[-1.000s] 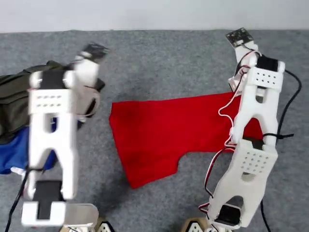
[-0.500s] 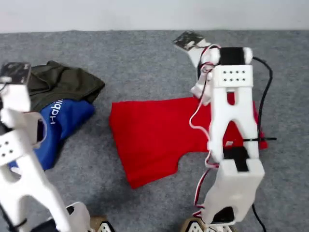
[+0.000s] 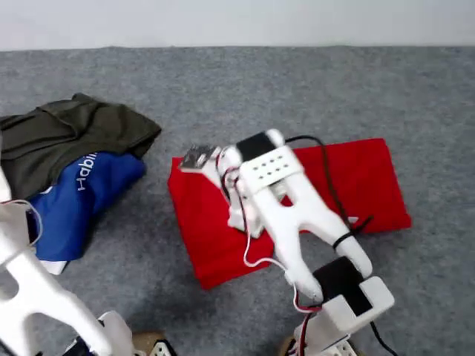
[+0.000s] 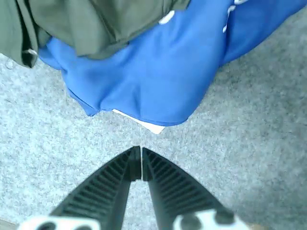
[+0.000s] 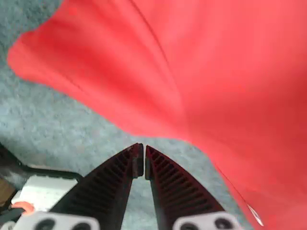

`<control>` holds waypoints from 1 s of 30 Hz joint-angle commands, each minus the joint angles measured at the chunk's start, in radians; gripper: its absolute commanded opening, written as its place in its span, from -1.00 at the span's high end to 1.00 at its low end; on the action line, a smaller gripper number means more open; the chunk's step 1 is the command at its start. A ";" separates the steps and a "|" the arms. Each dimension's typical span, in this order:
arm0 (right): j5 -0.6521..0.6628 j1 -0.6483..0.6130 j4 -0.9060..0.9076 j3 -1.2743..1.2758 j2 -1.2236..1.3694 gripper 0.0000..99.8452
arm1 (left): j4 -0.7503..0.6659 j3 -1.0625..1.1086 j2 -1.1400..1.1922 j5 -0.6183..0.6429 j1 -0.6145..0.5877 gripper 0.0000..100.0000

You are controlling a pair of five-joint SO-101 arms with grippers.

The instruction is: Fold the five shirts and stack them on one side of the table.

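Note:
A red shirt lies spread flat in the middle of the grey table. My right arm leans across its left half. In the right wrist view my right gripper is shut and holds nothing; its tips hang over bare table just off the red shirt's curved edge. At the left lie an olive shirt and under it a blue shirt, both crumpled. My left gripper is shut and holds nothing, just off the blue shirt's edge, with the olive shirt beyond it.
My left arm stands at the front left corner. A white scrap pokes out under the blue shirt. Bare table stretches along the back and at the right front. A pale wall borders the far edge.
My right arm swung from the right side leftward and down over the red shirt. My left arm drew back to the front left, uncovering the olive and blue shirts.

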 commanded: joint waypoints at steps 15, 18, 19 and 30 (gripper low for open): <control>-0.061 -0.022 -0.400 0.443 -0.053 0.97 | -0.005 -0.004 -0.037 -0.012 -0.017 0.97; -0.066 -0.027 -0.378 0.408 -0.071 0.97 | -0.005 -0.004 -0.038 -0.012 -0.017 0.97; -0.068 -0.028 -0.366 0.388 -0.084 0.97 | -0.005 -0.004 -0.038 -0.012 -0.017 0.97; -0.061 -0.208 -0.068 0.192 -0.200 0.58 | -0.011 -0.004 -0.035 -0.012 -0.017 0.97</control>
